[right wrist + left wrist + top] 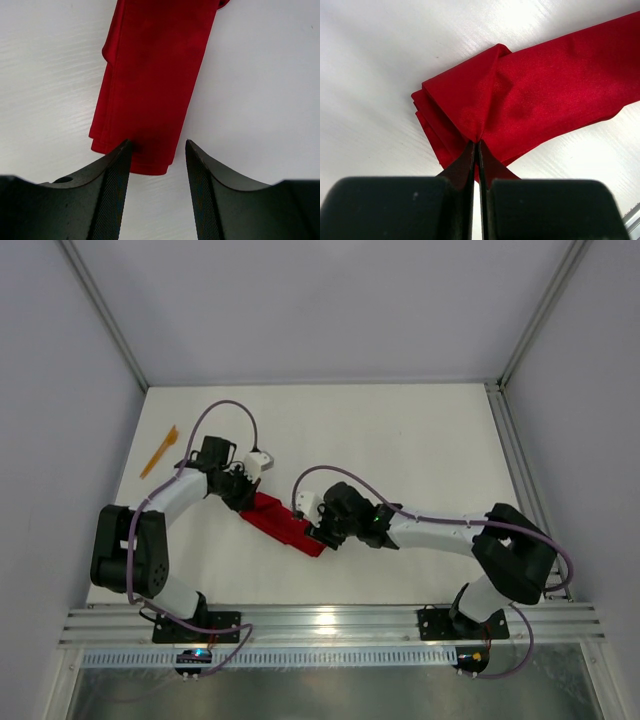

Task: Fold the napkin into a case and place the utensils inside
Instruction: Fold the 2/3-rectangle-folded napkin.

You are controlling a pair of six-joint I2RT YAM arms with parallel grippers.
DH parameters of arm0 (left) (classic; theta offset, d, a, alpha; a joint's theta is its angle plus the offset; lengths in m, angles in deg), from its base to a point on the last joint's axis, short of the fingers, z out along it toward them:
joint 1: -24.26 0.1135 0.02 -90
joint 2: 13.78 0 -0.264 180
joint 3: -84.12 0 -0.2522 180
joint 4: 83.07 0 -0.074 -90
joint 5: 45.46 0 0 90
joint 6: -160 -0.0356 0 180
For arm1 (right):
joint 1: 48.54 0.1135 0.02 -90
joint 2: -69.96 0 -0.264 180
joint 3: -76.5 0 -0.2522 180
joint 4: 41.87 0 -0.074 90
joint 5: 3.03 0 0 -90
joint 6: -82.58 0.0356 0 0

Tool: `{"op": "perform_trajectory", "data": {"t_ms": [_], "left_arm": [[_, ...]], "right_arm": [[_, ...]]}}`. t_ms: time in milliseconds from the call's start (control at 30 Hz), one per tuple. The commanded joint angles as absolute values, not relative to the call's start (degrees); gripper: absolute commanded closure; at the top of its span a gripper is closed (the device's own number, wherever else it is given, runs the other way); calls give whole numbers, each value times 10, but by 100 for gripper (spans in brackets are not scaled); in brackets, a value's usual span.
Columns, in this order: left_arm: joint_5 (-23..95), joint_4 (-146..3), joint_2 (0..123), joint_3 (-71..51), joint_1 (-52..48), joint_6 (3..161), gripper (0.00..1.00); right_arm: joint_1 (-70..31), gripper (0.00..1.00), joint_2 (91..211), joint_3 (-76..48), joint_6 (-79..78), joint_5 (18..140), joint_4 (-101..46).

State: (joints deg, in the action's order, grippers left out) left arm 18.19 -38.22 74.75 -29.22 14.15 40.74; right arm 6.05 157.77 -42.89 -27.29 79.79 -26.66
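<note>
Smack mid tabletop [420, 440], the napkin [285, 523] lies as a folded strip. Left end effector [477, 146] is pinched on one end, probably anchoring it. Right end effector [157, 146] straddles the other end, fingers apart, likely lining up the next fold. Utensils [159, 451] sit far-left.

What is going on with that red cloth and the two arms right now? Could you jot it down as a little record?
napkin: red, folded into a long narrow strip, lying on the white table
left fingers: shut, pinching a fold at one end of the napkin
right fingers: open, straddling the other end, not gripping it
cutlery: orange, far left on the table, apart from the napkin
cutlery inside napkin: not yet
</note>
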Motion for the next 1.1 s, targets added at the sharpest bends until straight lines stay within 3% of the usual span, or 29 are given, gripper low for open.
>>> {"op": "perform_trajectory", "data": {"t_ms": [0, 467, 900, 1067], "left_arm": [[156, -397, 744, -291, 140, 397, 100], [160, -400, 752, -292, 140, 388, 100], [147, -401, 760, -289, 140, 388, 100], [146, -399, 760, -286, 140, 385, 100]], "right_arm": [[62, 48, 1616, -380, -346, 803, -291], [80, 40, 1653, -397, -441, 710, -372], [108, 38, 1720, -341, -488, 790, -347], [108, 43, 1730, -320, -475, 827, -336]]}}
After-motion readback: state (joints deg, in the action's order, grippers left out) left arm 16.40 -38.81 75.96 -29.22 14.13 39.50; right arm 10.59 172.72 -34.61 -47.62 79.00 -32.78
